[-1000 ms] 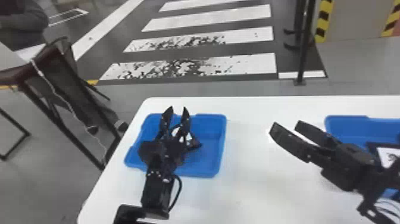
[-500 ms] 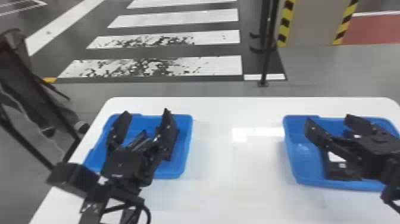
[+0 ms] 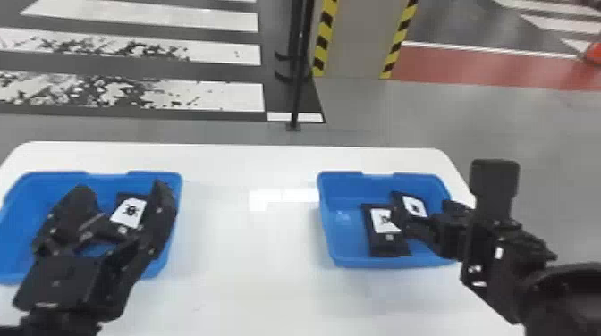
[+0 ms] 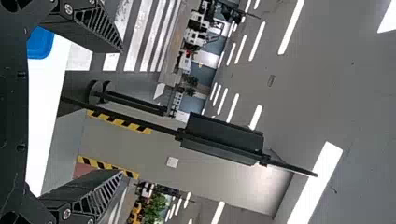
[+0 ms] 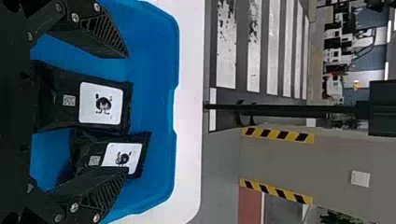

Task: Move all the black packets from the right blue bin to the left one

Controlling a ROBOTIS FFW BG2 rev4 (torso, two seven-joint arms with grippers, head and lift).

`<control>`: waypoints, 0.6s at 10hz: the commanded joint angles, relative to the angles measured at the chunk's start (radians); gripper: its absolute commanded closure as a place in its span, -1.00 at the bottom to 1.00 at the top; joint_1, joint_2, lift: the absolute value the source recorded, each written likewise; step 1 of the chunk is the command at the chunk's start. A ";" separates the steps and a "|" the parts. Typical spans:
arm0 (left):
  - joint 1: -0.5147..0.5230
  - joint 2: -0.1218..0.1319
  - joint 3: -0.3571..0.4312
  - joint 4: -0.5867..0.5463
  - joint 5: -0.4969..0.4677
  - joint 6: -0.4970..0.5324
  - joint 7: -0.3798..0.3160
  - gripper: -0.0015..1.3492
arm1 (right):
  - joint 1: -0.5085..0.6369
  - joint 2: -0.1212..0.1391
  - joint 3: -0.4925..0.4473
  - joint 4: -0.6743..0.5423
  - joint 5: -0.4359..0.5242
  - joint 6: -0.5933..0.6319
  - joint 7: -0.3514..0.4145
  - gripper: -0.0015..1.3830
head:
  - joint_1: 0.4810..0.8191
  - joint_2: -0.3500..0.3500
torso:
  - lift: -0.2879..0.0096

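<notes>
Partway, I judge: one flat white-labelled black packet point(image 3: 127, 216) visible in left blue plastic bin point(image 3: 20, 214), two similar packets point(image 3: 389, 248) await in right blue plastic bin point(image 3: 346, 232), black left gripper point(image 4: 122, 111) and black right gripper point(image 5: 126, 113) open, gripping nothing.

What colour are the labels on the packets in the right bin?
The labels are white, each with a black figure; the right wrist view shows them best.

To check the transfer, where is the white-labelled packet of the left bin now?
In the head view, the white-labelled packet is toward the right side of the left bin, showing between the spread fingers of the left tool.
</notes>
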 commanded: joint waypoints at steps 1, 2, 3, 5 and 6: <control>-0.005 0.003 -0.005 0.000 0.002 0.004 -0.002 -0.82 | -0.048 0.000 0.011 0.070 0.009 0.042 0.000 -0.73 | 0.27 -0.49 | -0.01; -0.005 0.004 -0.005 0.002 0.014 0.029 -0.002 -0.82 | -0.080 0.000 0.013 0.124 0.019 0.062 0.001 -0.72 | 0.27 -0.51 | -0.01; -0.005 0.004 -0.005 0.002 0.020 0.041 -0.002 -0.82 | -0.095 0.000 0.013 0.163 0.007 0.067 0.001 -0.72 | 0.27 -0.53 | -0.01; -0.005 0.004 -0.005 0.007 0.024 0.051 -0.002 -0.82 | -0.124 0.000 0.013 0.247 -0.041 0.072 0.018 -0.72 | 0.27 -0.55 | -0.01; -0.005 0.004 -0.005 0.012 0.030 0.051 -0.002 -0.82 | -0.136 0.000 0.015 0.274 -0.047 0.072 0.026 -0.72 | 0.27 -0.54 | -0.01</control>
